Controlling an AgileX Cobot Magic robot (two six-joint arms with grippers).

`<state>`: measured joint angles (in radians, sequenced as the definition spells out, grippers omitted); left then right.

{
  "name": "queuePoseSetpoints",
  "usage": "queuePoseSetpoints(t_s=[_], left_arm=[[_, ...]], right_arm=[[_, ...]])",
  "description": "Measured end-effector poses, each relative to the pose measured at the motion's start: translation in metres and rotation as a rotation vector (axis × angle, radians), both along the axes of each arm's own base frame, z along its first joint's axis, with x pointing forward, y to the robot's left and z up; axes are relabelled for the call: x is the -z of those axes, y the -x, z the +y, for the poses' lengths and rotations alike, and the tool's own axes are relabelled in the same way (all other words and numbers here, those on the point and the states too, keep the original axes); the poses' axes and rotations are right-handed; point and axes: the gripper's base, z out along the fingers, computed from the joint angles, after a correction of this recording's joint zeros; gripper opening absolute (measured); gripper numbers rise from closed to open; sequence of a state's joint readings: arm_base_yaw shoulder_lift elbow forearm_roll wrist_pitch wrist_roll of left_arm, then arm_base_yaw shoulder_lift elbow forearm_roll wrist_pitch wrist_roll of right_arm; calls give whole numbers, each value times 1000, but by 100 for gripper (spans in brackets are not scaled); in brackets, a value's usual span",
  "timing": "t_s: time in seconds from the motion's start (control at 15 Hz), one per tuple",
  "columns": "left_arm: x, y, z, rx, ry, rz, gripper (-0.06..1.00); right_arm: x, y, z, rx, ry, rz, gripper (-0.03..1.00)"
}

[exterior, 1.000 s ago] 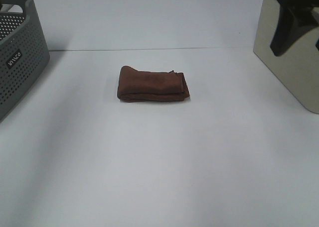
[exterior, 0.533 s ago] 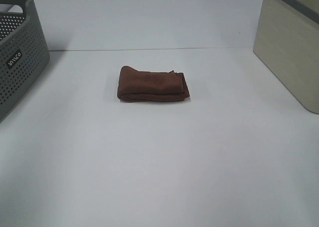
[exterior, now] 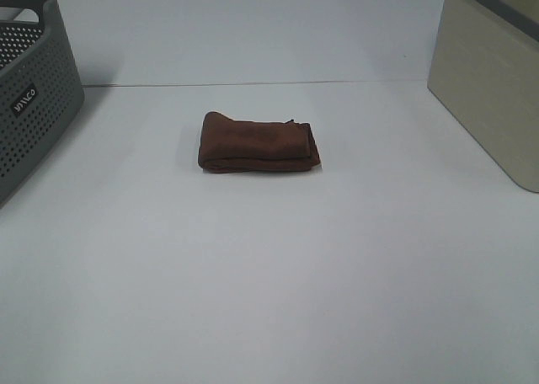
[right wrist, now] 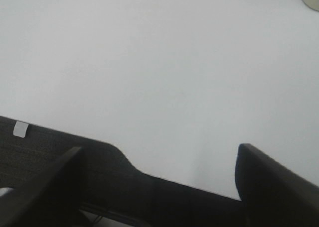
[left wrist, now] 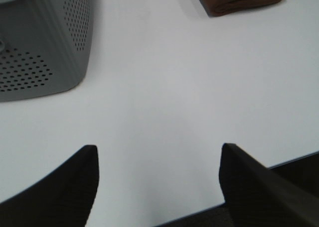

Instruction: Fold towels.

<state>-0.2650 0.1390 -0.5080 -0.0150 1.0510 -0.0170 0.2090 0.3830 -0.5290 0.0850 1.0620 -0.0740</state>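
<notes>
Exterior high: towel (exterior: pixel 258 143) sits folded into a compact bundle, center of frame slightly up, on the white worktop (exterior: pixel 269 274). Fold looks done; nothing obviously left. Grey basket (exterior: pixel 34 89) at upper left, beige box (exterior: pixel 488 81) at upper right. No arms in frame; one second back a dark arm was at upper right, now gone. Towel unmoved.

Left wrist: left claw (left wrist: pixel 157 184) spread wide, empty, near the worktop edge; towel at upper right of frame, well apart.

Right wrist: right claw (right wrist: pixel 159 187) spread wide, empty, over the worktop edge; no towel visible.
</notes>
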Motion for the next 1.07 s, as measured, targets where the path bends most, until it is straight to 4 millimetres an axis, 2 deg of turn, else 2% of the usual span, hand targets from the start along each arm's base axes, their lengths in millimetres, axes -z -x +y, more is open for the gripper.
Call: queuePoseSetpoints(t_s=[0.27,0.73,0.93,1.07], left_arm=[[0,1,0,23,-23,-14,66],[0,1,0,20,-24,-13,66],[0,1,2,-96,-24,-12,66],[0,0,3,-192,-25,-11,66]], right_arm=[[1,17,-3,-7,-18,-95,77],[1,18,-4,-7,-18,-98,77],[1,18,-4,-7,-18,-98,77],[1,18,-5,72,-21,-108,77]])
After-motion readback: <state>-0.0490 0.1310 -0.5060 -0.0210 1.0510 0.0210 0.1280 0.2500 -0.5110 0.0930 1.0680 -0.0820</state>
